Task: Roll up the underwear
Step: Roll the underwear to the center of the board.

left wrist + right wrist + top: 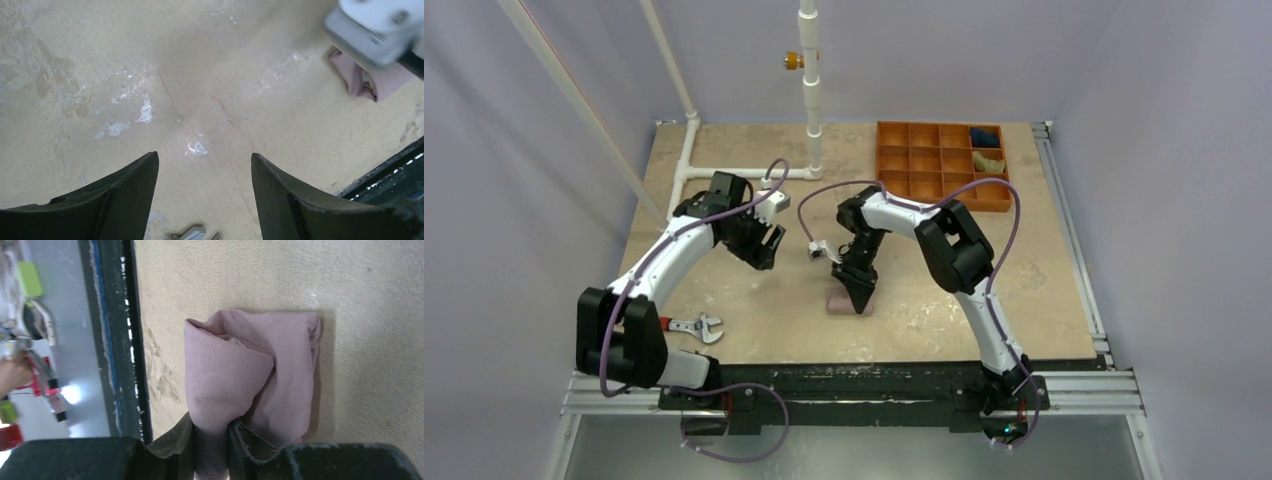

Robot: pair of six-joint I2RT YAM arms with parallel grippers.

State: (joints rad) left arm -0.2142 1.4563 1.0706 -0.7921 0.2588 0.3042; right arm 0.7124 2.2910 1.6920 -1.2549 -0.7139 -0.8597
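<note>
The underwear (250, 370) is a pale dusty-pink bundle, folded over itself, lying on the tan table near the front edge. It shows in the top view (838, 302) under my right arm and at the upper right of the left wrist view (367, 80). My right gripper (212, 432) is shut on one rolled fold of the underwear; in the top view the gripper (861, 297) points down onto it. My left gripper (205, 160) is open and empty, held above bare table to the left of the bundle; it also shows in the top view (769, 245).
An orange compartment tray (929, 170) stands at the back right, with a dark blue bundle (985, 136) and an olive-tan bundle (989, 160) in its right cells. A wrench (699, 326) lies at the front left. White pipes (809, 90) stand at the back. The table's front edge (127, 340) is close to the bundle.
</note>
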